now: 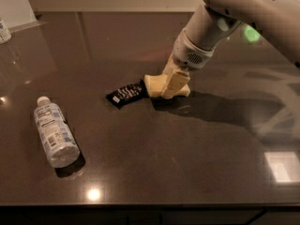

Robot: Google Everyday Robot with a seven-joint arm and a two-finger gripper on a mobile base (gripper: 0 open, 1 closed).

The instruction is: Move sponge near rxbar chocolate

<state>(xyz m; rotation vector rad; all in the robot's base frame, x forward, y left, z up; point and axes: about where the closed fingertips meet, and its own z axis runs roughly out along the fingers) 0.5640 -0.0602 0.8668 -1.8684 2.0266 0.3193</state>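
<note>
The pale yellow sponge (153,85) lies on the dark table, its left edge right next to the rxbar chocolate (125,93), a black-wrapped bar with white lettering. My gripper (172,86) comes down from the upper right on the white arm. Its cream fingers (171,83) are opening around the right part of the sponge, hiding that part.
A clear plastic bottle (55,131) with a white label lies on its side at the left. A small white container (3,31) stands at the far left edge. The table's front edge (150,204) runs along the bottom.
</note>
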